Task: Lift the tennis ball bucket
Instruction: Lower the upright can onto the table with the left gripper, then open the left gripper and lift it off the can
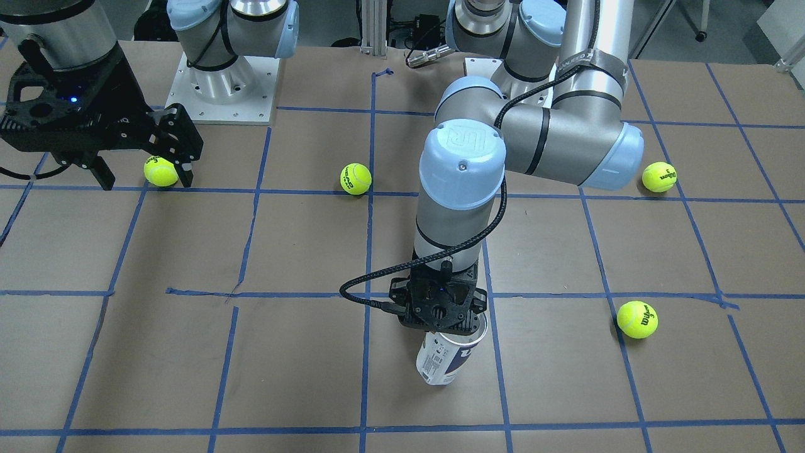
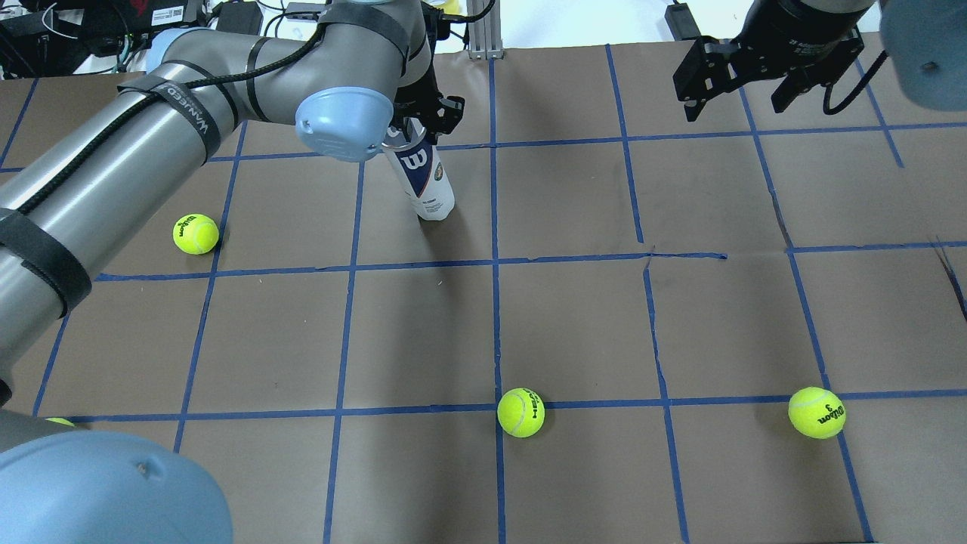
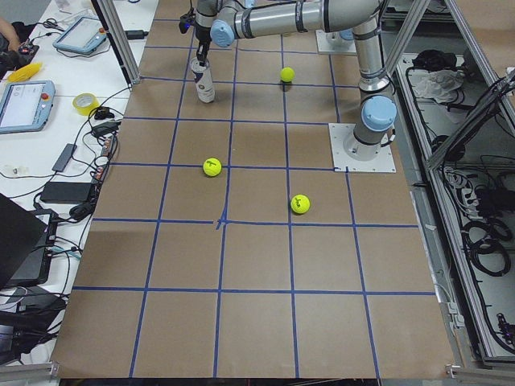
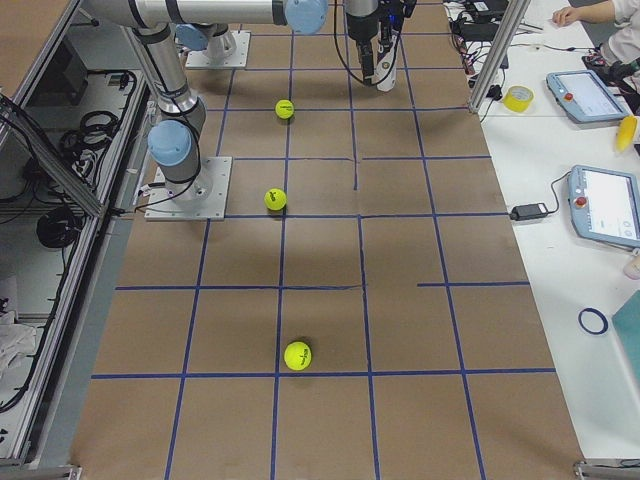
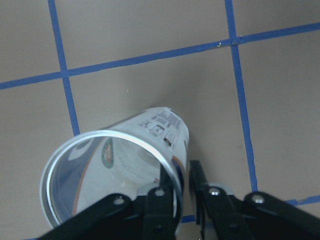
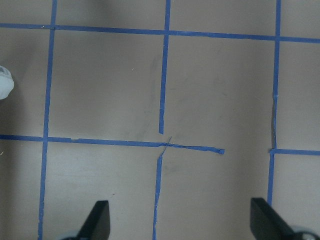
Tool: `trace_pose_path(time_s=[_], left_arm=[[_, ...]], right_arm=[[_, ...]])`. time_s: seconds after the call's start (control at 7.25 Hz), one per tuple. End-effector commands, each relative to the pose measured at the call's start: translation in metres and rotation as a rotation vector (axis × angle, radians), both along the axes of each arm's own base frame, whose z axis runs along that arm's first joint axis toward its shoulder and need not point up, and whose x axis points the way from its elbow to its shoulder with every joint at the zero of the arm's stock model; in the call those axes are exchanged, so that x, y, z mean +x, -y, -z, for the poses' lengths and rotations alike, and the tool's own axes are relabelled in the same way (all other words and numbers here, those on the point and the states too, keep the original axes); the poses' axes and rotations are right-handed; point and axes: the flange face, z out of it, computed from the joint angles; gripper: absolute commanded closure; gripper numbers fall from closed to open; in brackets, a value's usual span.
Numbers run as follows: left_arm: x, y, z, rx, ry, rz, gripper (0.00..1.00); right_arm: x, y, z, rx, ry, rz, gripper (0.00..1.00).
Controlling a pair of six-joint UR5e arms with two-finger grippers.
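- Surface (image 2: 574,325): brown paper with a blue tape grid. Clock directions below are read from the overhead view, with 12 o'clock away from the robot.
- Left arm (image 2: 151,136): reaches from 8 o'clock across to the far half of the surface, with its wrist directly above the task item.
- Right arm: parked at 2 o'clock and takes no part in the task. The right gripper (image 6: 182,225) is spread wide over bare surface and holds nothing.
- Tennis ball bucket (image 2: 427,177): at 11 o'clock of the surface centre. It is empty, its mouth is open at the top, and it is tilted rather than upright. The base is at or just above the surface; I cannot tell which.
- Left gripper (image 5: 180,185): is opening to let go of the bucket wall at the silver rim, with one finger inside the mouth and one outside. The fingers are at the rim's 4 o'clock side in the wrist view.
- Nearest tennis ball (image 2: 196,233): at 8 o'clock of the bucket and well apart from it, so it is no obstruction.
- Step in hand, by judgement: the bucket is being set down and the gripper is opening to release it.
- Next move, by judgement: the open gripper withdraws and leaves the bucket on the surface. One finger is still inside the mouth, so a slow, steady rise is advised.
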Motion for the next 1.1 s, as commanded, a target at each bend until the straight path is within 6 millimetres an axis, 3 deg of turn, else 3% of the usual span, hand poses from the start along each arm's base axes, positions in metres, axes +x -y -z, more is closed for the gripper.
trace_pose_path(time_s=[0.0,0.14,0.28,0.69,0.83,0.97], left_arm=[[0.000,-0.001,-0.006,-0.006,-0.001,0.000,0.11],[0.000,-0.001,-0.013,-0.013,-0.004,0.000,0.00],[-0.002,-0.009,-0.034,-0.015,-0.038,0.007,0.00],[0.015,-0.032,-0.128,0.036,-0.019,-0.010,0.00],[0.050,-0.039,-0.144,0.065,0.014,-0.063,0.00],[0.098,-0.040,-0.155,0.109,0.025,-0.130,0.00]], right_arm=[[0.000,0.000,0.000,0.000,0.000,0.000,0.00],[0.000,0.000,0.000,0.000,0.000,0.000,0.00],[0.000,0.000,-0.001,-0.003,0.002,0.002,0.00],[0.000,0.000,-0.001,-0.002,0.000,0.000,0.00],[0.000,0.000,-0.001,-0.002,0.000,0.000,0.00],[0.000,-0.006,-0.016,-0.040,-0.003,0.004,0.00]])
